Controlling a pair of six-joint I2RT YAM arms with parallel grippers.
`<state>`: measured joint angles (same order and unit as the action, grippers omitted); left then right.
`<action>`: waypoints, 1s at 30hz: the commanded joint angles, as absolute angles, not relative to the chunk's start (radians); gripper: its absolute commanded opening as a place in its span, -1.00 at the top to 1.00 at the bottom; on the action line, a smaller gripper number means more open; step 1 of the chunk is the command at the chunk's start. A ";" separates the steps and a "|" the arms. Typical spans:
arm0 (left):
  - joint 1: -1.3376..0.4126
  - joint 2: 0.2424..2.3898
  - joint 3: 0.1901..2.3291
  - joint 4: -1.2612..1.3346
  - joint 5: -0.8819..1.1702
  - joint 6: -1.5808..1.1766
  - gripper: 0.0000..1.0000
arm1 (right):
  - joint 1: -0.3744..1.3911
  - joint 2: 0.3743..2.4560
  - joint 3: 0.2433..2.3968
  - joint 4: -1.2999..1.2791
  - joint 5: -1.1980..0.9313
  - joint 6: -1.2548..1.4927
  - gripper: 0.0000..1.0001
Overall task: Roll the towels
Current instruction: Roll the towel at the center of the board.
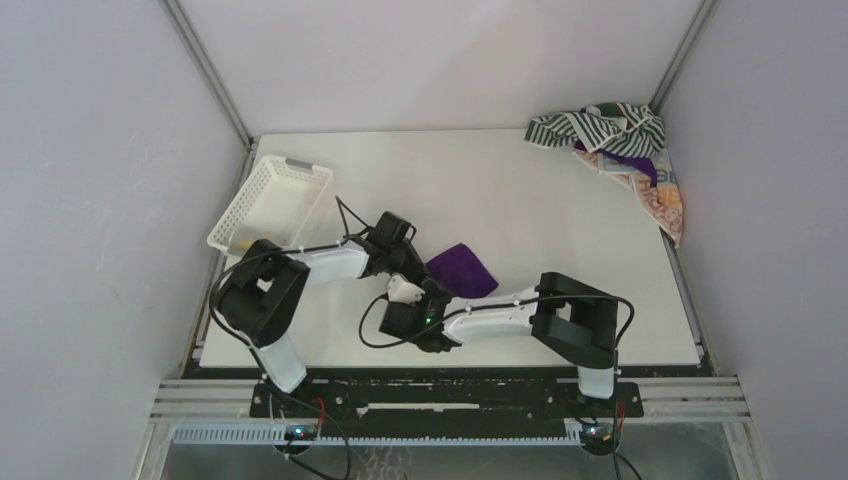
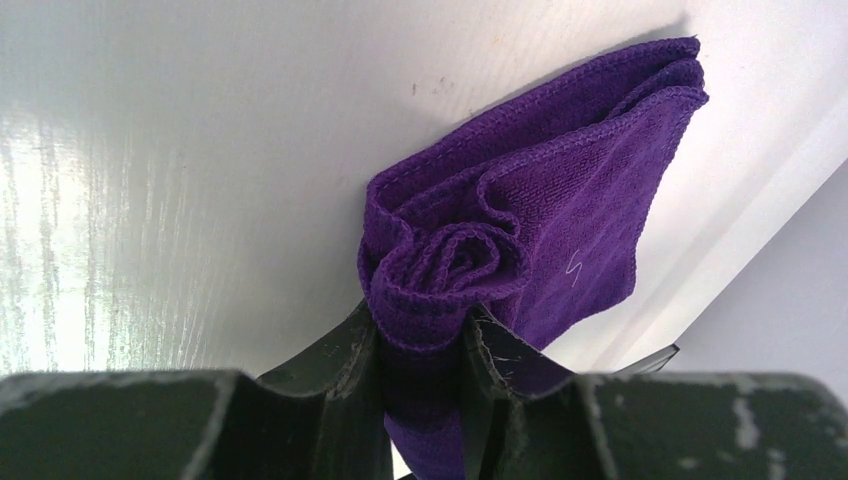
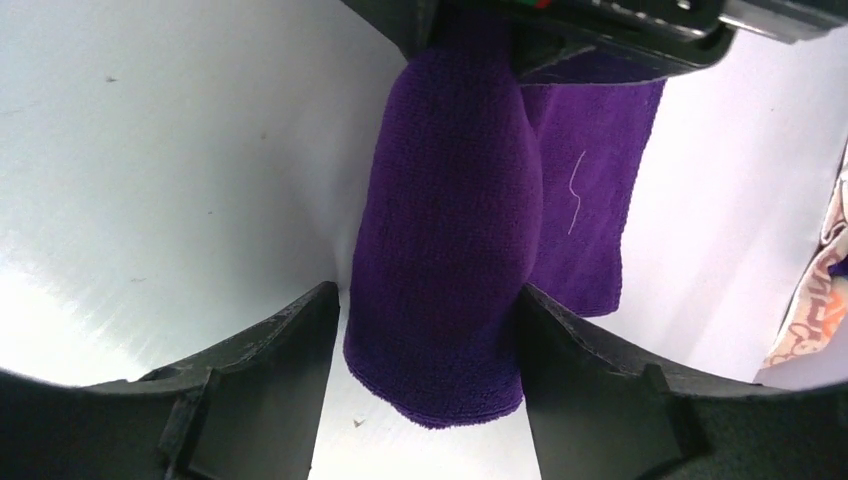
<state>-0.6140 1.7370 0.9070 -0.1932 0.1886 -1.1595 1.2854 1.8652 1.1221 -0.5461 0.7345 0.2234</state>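
Note:
A solid purple towel [image 1: 462, 268] lies mid-table, partly rolled. In the left wrist view my left gripper [image 2: 420, 330] is shut on the rolled end of the purple towel [image 2: 560, 200], whose spiral shows just above the fingers. In the right wrist view my right gripper [image 3: 425, 300] is open and straddles the other end of the roll [image 3: 450, 230]; the right finger touches the cloth and the left stands just off it. From above, the left gripper [image 1: 415, 262] and right gripper [image 1: 410, 292] meet at the towel's left edge.
A green-and-white striped towel [image 1: 590, 128] and an orange/beige patterned towel [image 1: 665, 200] lie heaped in the back right corner; the patterned one also shows in the right wrist view [image 3: 810, 310]. A white lattice basket [image 1: 290, 175] stands at the left, something yellow inside.

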 commanded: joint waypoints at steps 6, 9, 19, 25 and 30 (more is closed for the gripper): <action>-0.621 1.796 0.885 -0.259 0.199 -1.151 0.51 | 1.318 1.941 1.176 -0.590 0.719 0.274 -0.14; -0.617 1.786 0.868 -0.240 0.207 -1.162 0.51 | 1.307 1.918 1.155 -0.561 0.686 0.269 0.01; -0.586 1.714 0.828 -0.235 0.197 -1.183 0.33 | 1.138 1.747 0.984 -0.362 0.279 0.233 0.61; -0.546 1.601 0.794 -0.195 0.167 -1.209 -0.08 | 0.910 1.678 0.897 -0.228 -0.242 0.221 0.74; -0.508 1.474 0.786 -0.194 0.131 -1.210 -0.31 | 0.713 1.720 0.826 -0.064 -0.670 0.299 0.79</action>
